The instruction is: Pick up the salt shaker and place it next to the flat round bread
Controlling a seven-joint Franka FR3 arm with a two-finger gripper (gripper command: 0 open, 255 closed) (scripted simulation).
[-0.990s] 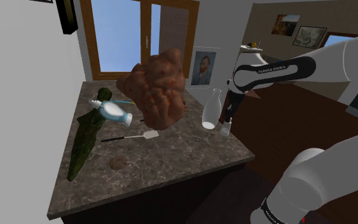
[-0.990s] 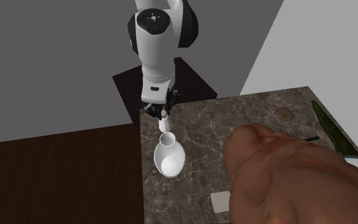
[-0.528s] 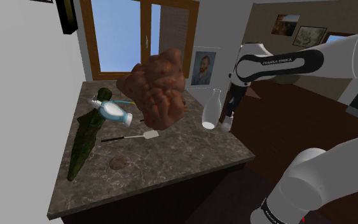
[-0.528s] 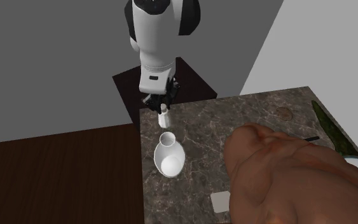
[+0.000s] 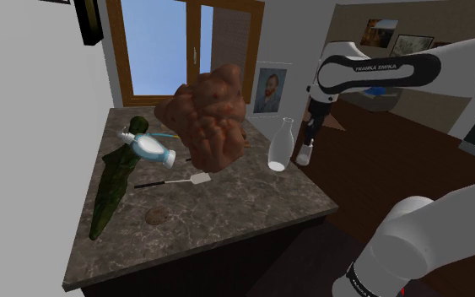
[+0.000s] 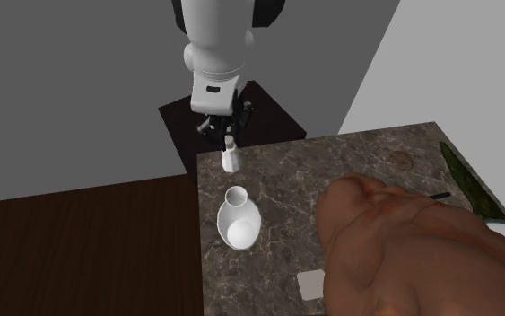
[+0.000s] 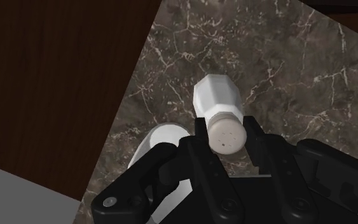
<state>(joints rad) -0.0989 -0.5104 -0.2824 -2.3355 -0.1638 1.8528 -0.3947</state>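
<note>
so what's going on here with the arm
The white arm's black pincer is shut on the white salt shaker, holding it upright near its top. It is by a corner of the dark marble counter, beside a tall white bottle. The flat round bread lies toward the opposite end of the counter, so the carry across is not yet done.

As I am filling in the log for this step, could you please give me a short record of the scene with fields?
gripper: shut on the salt shaker
salt shaker: white, over the counter corner, beside the white bottle
flat round bread: on the counter, toward the shoulder view's lower left, far from the shaker
task state: shaker not yet beside the bread
</note>
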